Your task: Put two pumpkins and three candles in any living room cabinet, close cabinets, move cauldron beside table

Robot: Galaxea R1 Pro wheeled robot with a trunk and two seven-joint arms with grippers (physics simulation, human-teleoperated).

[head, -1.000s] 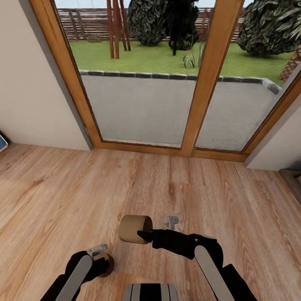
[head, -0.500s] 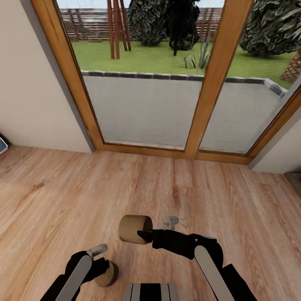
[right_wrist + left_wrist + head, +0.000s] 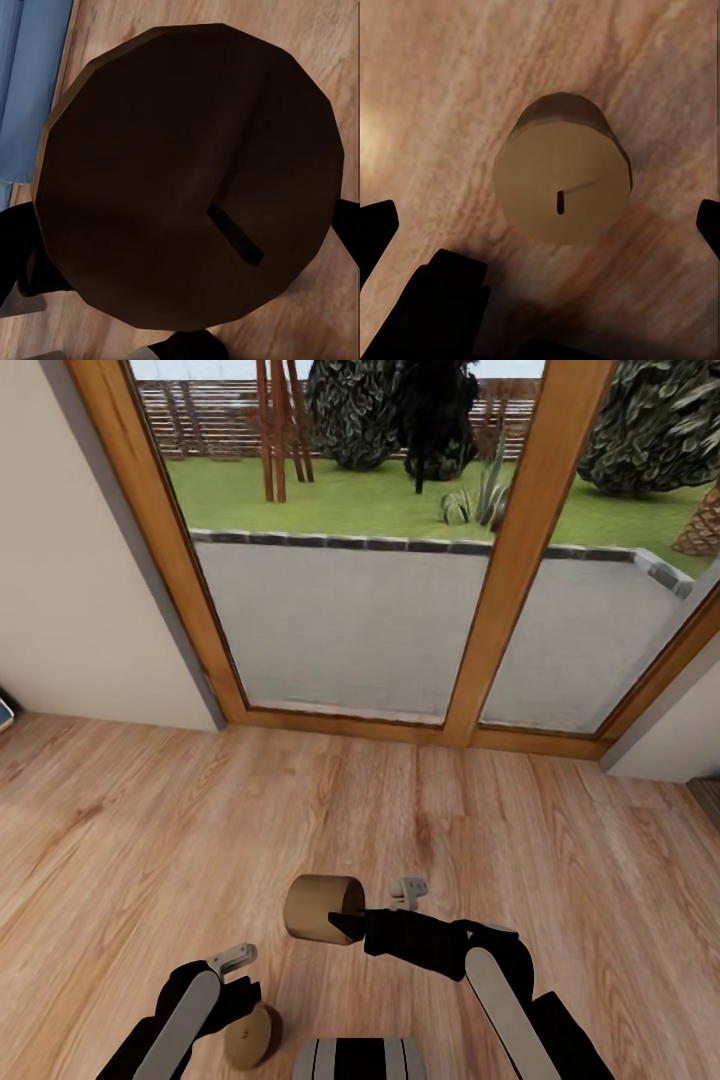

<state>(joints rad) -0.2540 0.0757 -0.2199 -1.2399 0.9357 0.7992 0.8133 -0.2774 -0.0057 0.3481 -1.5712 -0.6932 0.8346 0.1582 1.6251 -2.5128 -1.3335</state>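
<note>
Two candles are in sight, and neither is in a cabinet. Nearest the robot, the left gripper (image 3: 243,972) hangs just above one candle (image 3: 252,1036) lying on the plank floor (image 3: 150,840); the left wrist view shows that candle (image 3: 561,169) free between widely parted fingertips, so this gripper holds nothing. A little further out, the right gripper (image 3: 350,908) is clamped on a second candle (image 3: 322,908), carried sideways in the air; the right wrist view has its wick end (image 3: 187,176) close up between the fingers. Judging by this, one candle is ready to carry, one needs picking up again, and the third candle, the pumpkins, cauldron and cabinet closing all remain. Beyond lie bare floor, then the wood-framed glass doors (image 3: 500,610) and garden, with a beige wall (image 3: 70,590) at the left; no cabinet is ahead, so the robot must turn.
</note>
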